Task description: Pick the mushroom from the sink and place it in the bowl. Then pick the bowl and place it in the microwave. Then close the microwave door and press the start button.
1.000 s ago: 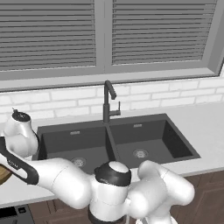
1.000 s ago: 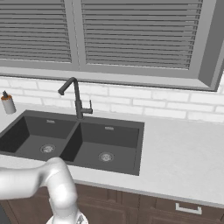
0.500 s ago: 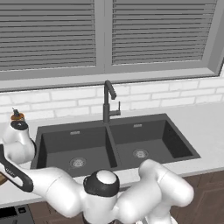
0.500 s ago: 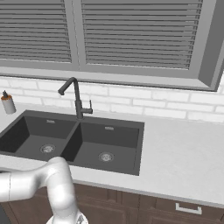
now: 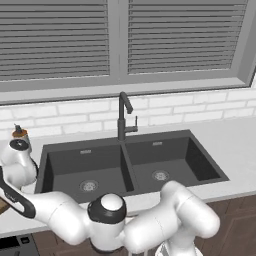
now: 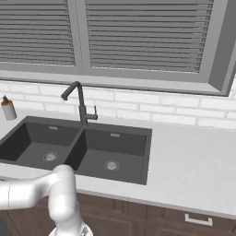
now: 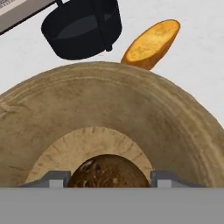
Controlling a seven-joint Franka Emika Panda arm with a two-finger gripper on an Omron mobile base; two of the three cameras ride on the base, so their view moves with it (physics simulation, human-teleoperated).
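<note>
In the left base view, both basins of the sink point(image 5: 131, 162) are seen bare.

In the hand view, the mushroom point(image 7: 108, 171) is held between the part-open gripper point(image 7: 109, 178) over the bowl point(image 7: 109, 127). If released off-centre, it may roll against the bowl's side.

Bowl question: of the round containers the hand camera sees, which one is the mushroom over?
The big light wooden bowl, right under the claw, with the mushroom over its middle. The smaller black pot sits beyond its rim.

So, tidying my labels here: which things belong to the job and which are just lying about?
Job: mushroom between the gripper tips, over the wooden bowl; sink.
Lying about: black pot, bread piece, soap bottle, faucet.
</note>
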